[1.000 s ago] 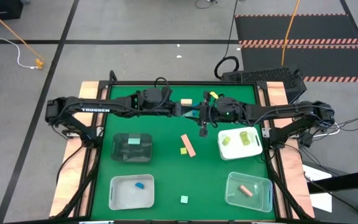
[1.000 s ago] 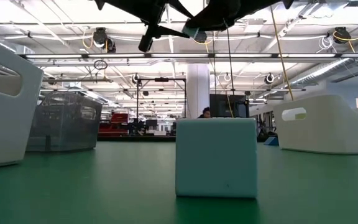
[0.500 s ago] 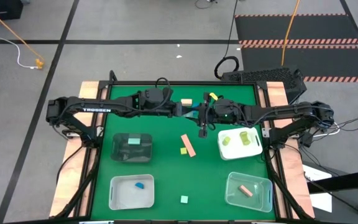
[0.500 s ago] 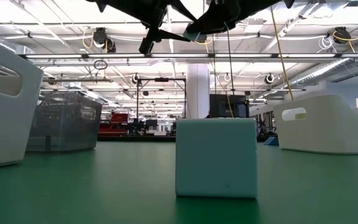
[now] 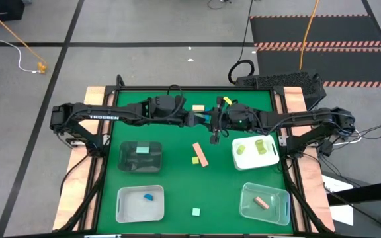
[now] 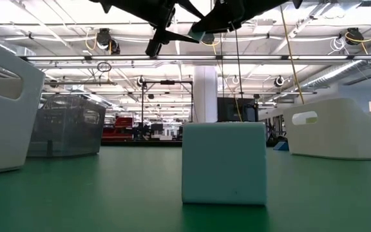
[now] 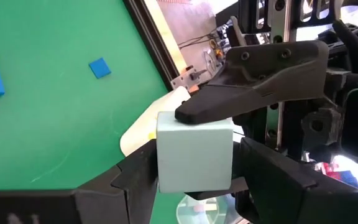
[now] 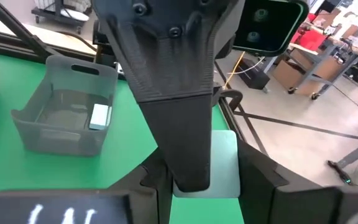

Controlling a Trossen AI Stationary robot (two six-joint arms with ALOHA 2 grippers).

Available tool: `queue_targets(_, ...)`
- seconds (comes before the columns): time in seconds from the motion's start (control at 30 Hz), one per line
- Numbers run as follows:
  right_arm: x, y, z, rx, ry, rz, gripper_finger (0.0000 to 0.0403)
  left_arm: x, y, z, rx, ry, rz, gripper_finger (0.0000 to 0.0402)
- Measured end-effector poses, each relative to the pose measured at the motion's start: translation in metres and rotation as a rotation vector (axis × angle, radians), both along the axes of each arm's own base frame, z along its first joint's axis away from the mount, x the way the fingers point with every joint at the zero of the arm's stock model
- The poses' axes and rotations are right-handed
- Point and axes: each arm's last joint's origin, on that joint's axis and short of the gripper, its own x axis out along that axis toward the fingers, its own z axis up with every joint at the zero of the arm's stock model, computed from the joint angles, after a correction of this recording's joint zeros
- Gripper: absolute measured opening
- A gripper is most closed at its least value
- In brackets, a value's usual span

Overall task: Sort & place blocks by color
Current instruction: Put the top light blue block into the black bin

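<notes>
The pale mint block (image 7: 194,152) hangs in mid-air above the far centre of the bench (image 5: 177,158), where the two arms meet. Both grippers bear on it: the left gripper (image 5: 192,119) has its jaws pressed against opposite faces of the block, and the right gripper (image 5: 213,121) also clamps it (one right finger (image 7: 253,87) lies across the block's top edge in the left wrist view). Compared with the frame half a second earlier, both grippers have shifted only slightly and the block is not released by either.

On the bench, all blocks lie where they lay before: a salmon bar (image 5: 200,154) touching a yellow-green block (image 5: 195,160) at centre, a mint cube (image 5: 196,211) at the near edge, and a tan block (image 5: 198,108) at the far edge. The dark tray (image 5: 141,157), the near-left white bin (image 5: 139,203), the right white bin (image 5: 255,152) and the clear bin (image 5: 264,202) stand unmoved.
</notes>
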Motion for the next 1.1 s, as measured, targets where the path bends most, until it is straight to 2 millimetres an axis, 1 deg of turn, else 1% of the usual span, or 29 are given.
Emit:
queue_targets(0.2,0.000,0.001,0.000,0.009,0.000,0.030,0.0111,-0.001,0.003,0.000,0.004,0.002,0.019,0.0200)
queue_targets(0.37,0.000,0.001,0.000,0.007,0.003,0.036,0.0114,-0.001,0.003,0.000,0.001,0.006,0.028,0.0167)
queue_targets(0.43,0.000,0.001,0.000,0.010,0.003,0.042,0.0134,-0.001,0.004,0.000,-0.001,0.007,0.031,0.0149)
queue_targets(0.5,0.000,0.002,-0.001,0.028,0.001,0.048,0.0161,-0.001,0.003,0.000,0.015,0.007,0.026,0.0138)
queue_targets(0.6,0.000,0.002,-0.001,0.051,-0.004,0.043,0.0194,-0.001,0.004,0.000,0.017,0.006,0.028,0.0138)
queue_targets(0.73,-0.001,0.002,-0.002,0.103,-0.002,0.028,0.0218,-0.001,0.004,0.000,0.015,0.006,0.034,0.0139)
queue_targets(0.9,-0.015,0.003,0.002,0.168,0.044,0.000,0.0229,-0.001,0.004,0.000,0.012,0.004,0.037,0.0154)
queue_targets(1.03,-0.033,0.004,0.007,0.226,0.095,-0.029,0.0227,-0.001,0.004,0.001,0.021,-0.007,0.037,0.0138)
queue_targets(1.1,-0.043,0.005,0.009,0.256,0.119,-0.051,0.0224,0.000,0.005,0.005,0.047,-0.041,0.030,0.0138)
